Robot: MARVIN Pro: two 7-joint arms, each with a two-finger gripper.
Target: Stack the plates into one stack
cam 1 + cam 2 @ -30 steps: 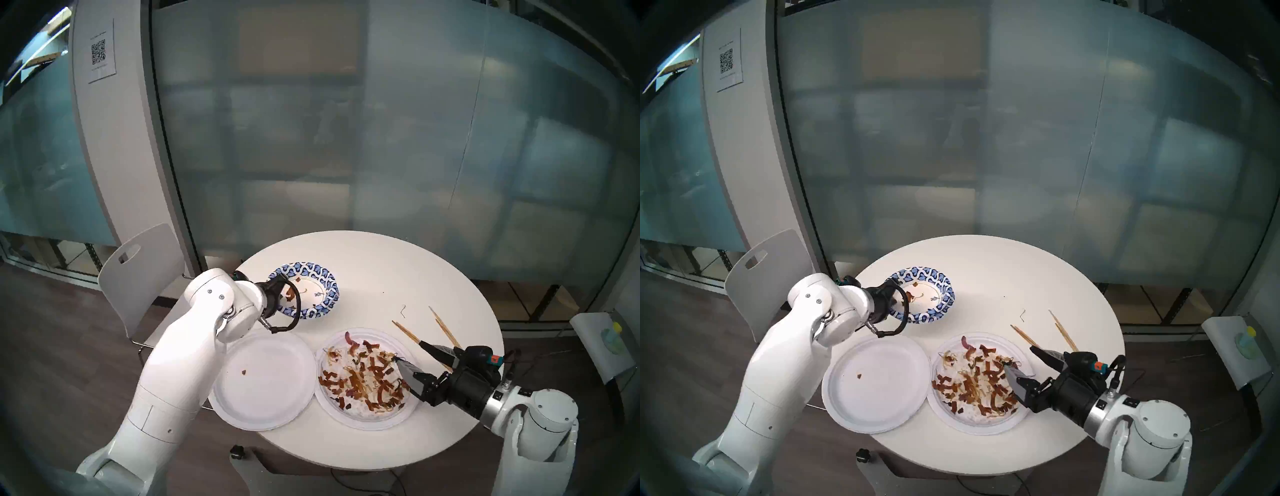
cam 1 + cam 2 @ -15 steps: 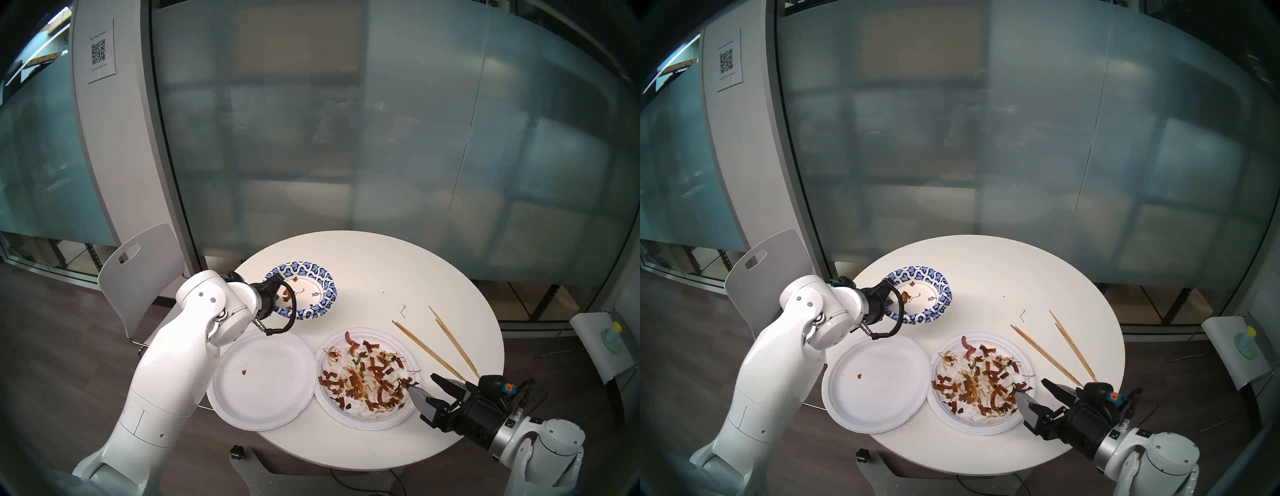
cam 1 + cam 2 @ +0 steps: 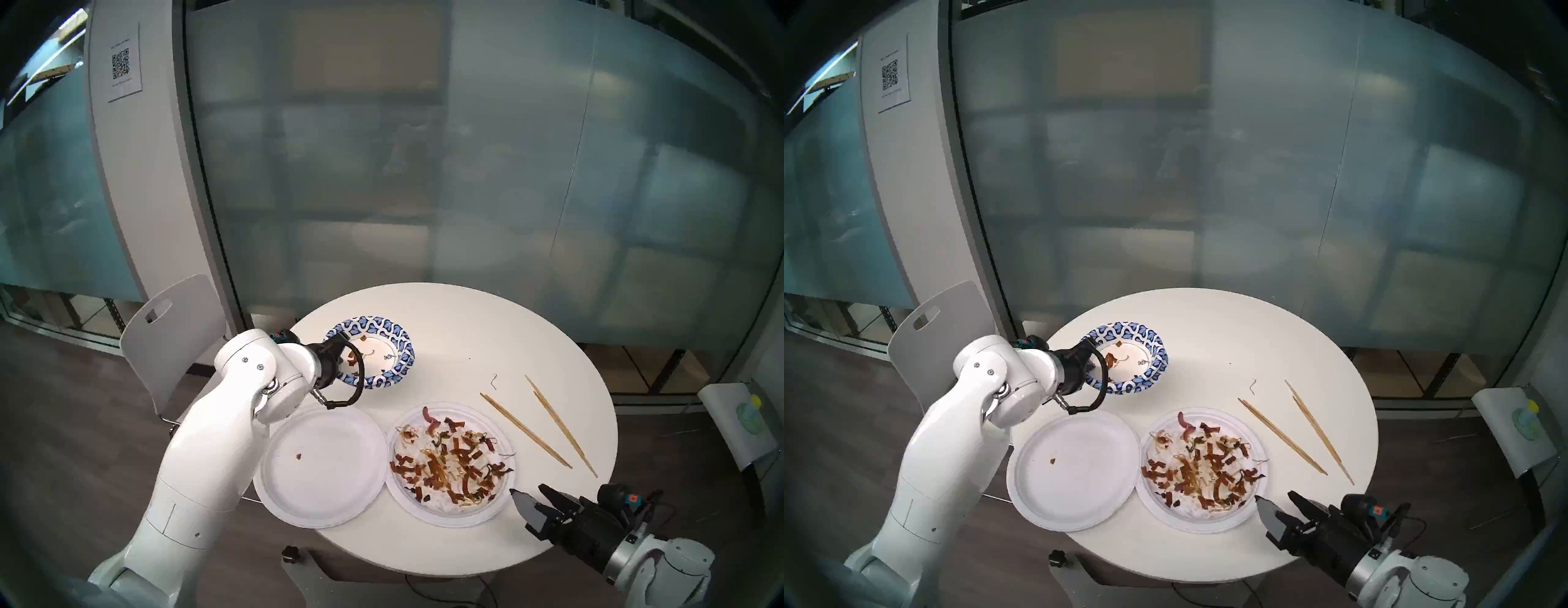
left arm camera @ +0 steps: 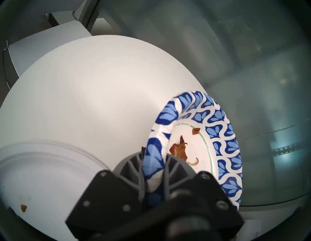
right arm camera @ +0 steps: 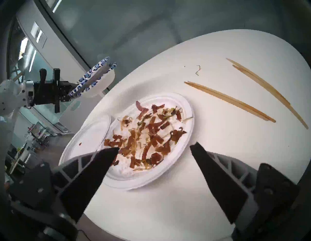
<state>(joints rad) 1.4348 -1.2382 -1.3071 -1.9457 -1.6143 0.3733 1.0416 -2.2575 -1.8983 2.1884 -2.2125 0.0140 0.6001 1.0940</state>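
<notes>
Left wrist view: my left gripper (image 4: 154, 165) is pinched tight on the near rim of the blue-patterned plate (image 4: 220, 144), held tilted above the table (image 4: 94, 94); from the right wrist view it may be two nested. Below it a nearly clean white plate (image 3: 322, 463) overhangs the table's near edge, touching the scrap-covered white plate (image 3: 450, 460). My right gripper (image 3: 528, 494) is spread wide and empty, just beside that plate's rim. Chopsticks (image 3: 539, 424) lie right; the far half is bare.
</notes>
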